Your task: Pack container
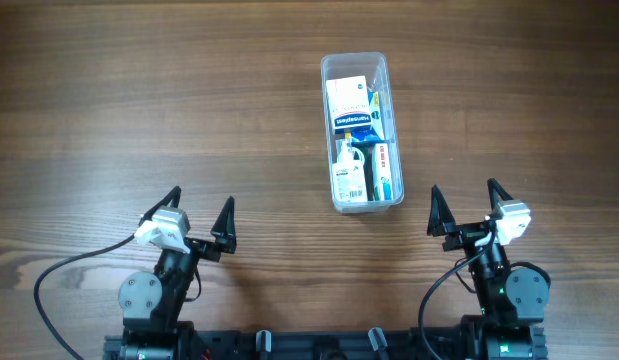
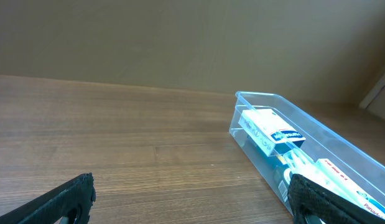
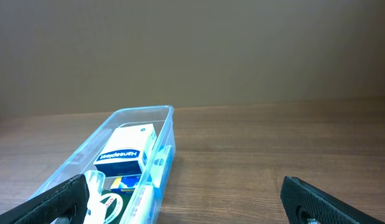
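The clear plastic container (image 1: 330, 130) lies lengthwise on the wooden table, right of centre. It holds a white and blue box (image 1: 347, 104), a small white bottle (image 1: 348, 176) and other packets. It also shows in the left wrist view (image 2: 267, 98) and the right wrist view (image 3: 168, 114). My left gripper (image 1: 200, 209) is open and empty at the near left, well away from the container. My right gripper (image 1: 466, 200) is open and empty at the near right, a little right of the container's near end.
The wooden table (image 1: 149, 110) runs all round the container. A black cable (image 1: 64, 270) trails from the left arm at the near edge. A plain wall stands behind the table in both wrist views.
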